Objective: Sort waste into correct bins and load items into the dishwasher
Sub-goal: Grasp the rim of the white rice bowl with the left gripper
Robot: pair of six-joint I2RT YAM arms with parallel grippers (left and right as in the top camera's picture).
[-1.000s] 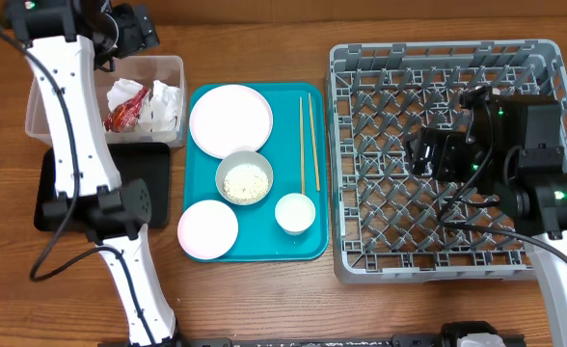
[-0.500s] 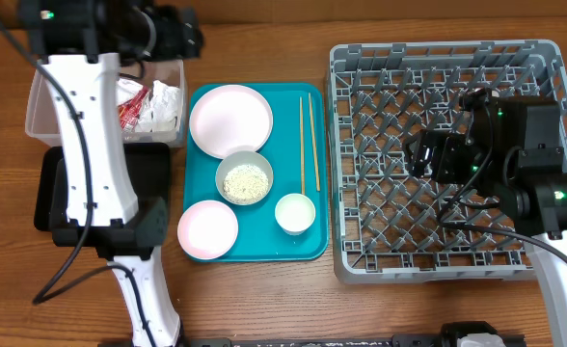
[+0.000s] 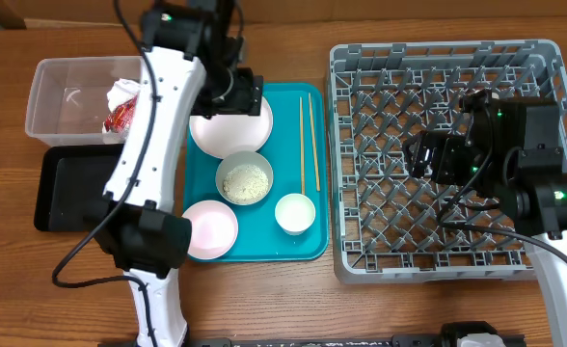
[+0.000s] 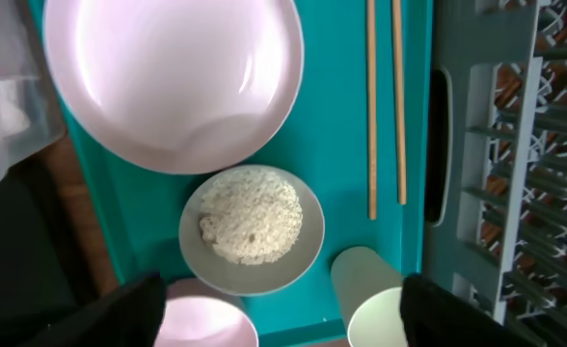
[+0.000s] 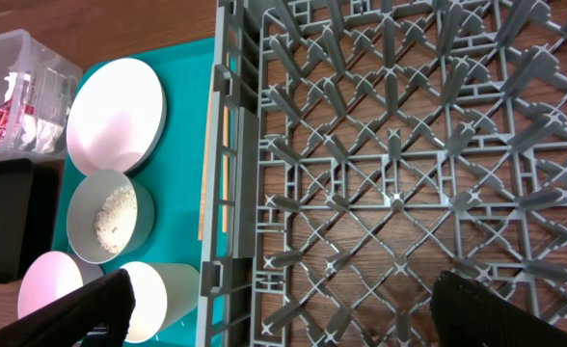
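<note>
My left gripper [image 3: 233, 92] [image 4: 279, 313] is open and empty above the large white plate [image 3: 252, 128] [image 4: 168, 77] on the teal tray. A bowl of rice [image 3: 244, 179] [image 4: 252, 227], a small pinkish plate [image 3: 211, 229], a white cup [image 3: 294, 213] [image 4: 380, 299] and two chopsticks [image 3: 308, 140] [image 4: 385, 96] also lie there. The clear tub [image 3: 67, 96] holds the red-and-white wrapper [image 3: 117, 118] and white paper [image 3: 124, 93]. My right gripper [image 3: 426, 154] [image 5: 283, 318] is open and empty over the grey dish rack [image 3: 438, 260] [image 5: 399, 193].
The black tray [image 3: 71, 188] lies in front of the clear tub at the left. The teal tray [image 3: 293, 246] sits between the bins and the rack. My left arm crosses over the tub's right end and the tray's left edge.
My left gripper has swung right, from above the clear tub to above the large plate on the teal tray. The right arm has not moved.
</note>
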